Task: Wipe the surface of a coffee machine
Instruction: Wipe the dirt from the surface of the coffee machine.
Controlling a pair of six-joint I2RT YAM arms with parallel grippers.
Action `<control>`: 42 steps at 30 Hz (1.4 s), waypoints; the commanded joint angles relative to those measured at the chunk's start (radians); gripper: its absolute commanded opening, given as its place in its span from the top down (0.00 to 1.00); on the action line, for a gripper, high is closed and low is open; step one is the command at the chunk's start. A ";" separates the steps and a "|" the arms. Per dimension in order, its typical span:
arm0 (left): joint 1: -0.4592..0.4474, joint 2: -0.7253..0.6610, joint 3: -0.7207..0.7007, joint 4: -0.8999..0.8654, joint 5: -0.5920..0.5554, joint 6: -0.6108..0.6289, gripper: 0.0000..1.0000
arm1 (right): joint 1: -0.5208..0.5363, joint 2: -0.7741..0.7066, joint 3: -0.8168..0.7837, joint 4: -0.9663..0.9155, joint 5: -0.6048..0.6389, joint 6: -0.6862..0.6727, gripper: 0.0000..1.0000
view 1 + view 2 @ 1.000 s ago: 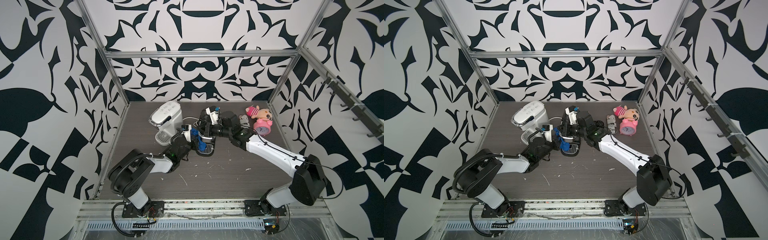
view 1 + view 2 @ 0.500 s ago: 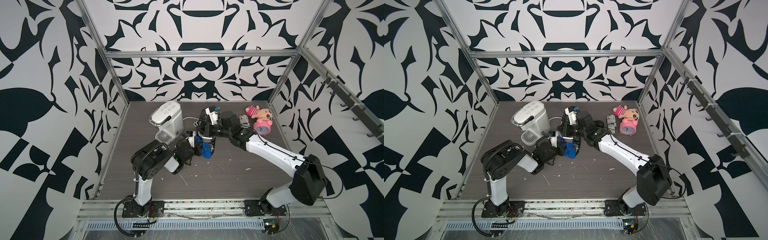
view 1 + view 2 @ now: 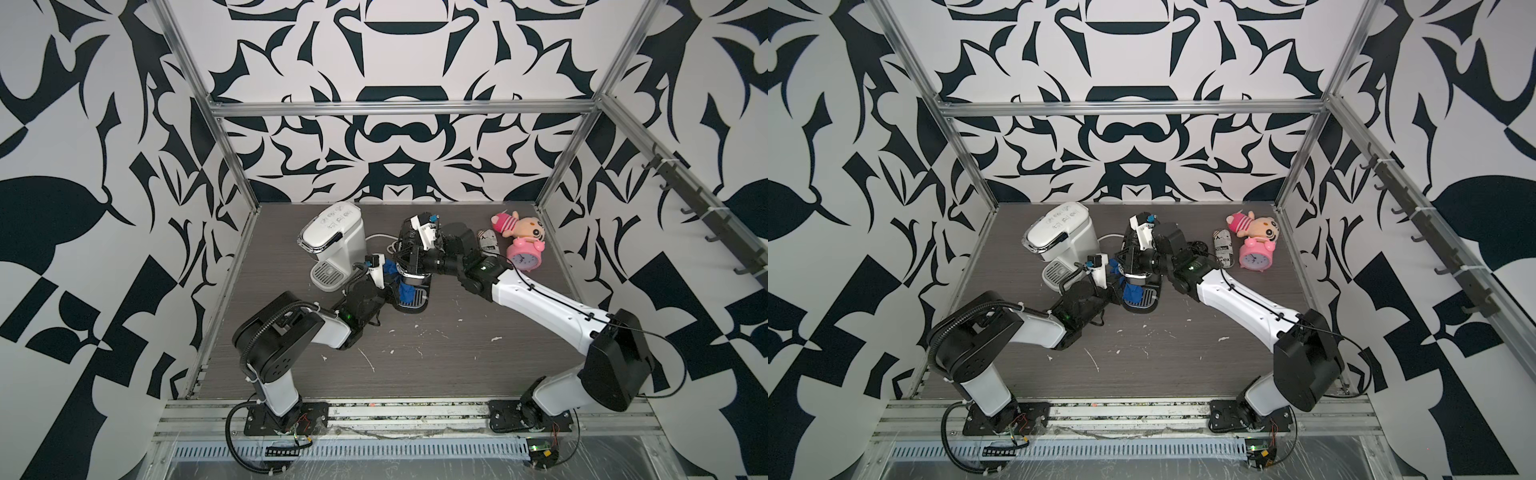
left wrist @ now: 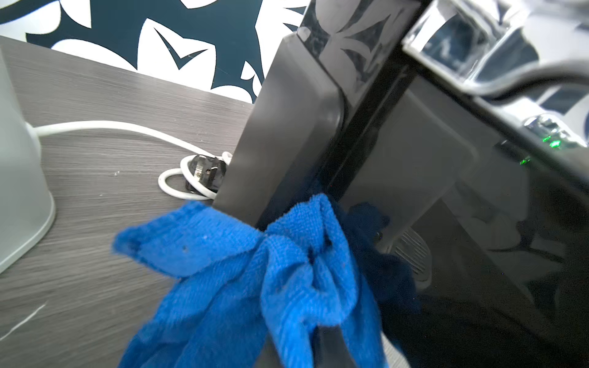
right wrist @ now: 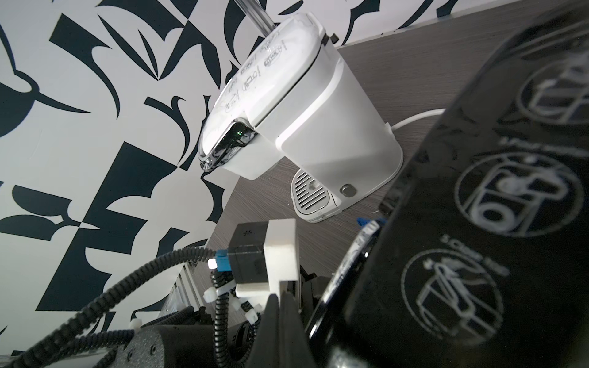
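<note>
Round white-line cup icons are showing on the glossy face of the black coffee machine in the right wrist view, and their tiny captions are blurring past reading. Handwritten scribbles are running across the white coffee machine lid, not resolving into words. In a top view, the small printed cylinder is showing letters ending in "ex", and the pink alarm clock dial is staying too small to read.

Both top views: black coffee machine mostly hidden under arms; left claw tips buried in blue cloth. Left wrist view: white machine cut by edge.
</note>
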 commanded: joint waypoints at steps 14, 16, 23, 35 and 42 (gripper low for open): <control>0.013 -0.185 0.044 -0.171 -0.102 0.173 1.00 | -0.012 0.066 -0.074 -0.303 0.071 -0.009 1.00; 0.013 -0.217 0.073 -0.250 -0.089 0.217 1.00 | -0.012 0.066 -0.073 -0.303 0.071 -0.009 1.00; 0.013 -0.261 0.103 -0.309 -0.081 0.319 1.00 | -0.012 0.079 -0.059 -0.310 0.068 -0.015 1.00; 0.013 0.008 0.043 -0.077 -0.065 0.176 1.00 | -0.012 0.100 -0.052 -0.313 0.061 -0.015 1.00; 0.013 0.070 0.081 -0.084 -0.037 0.153 1.00 | -0.012 0.097 -0.046 -0.320 0.051 -0.021 1.00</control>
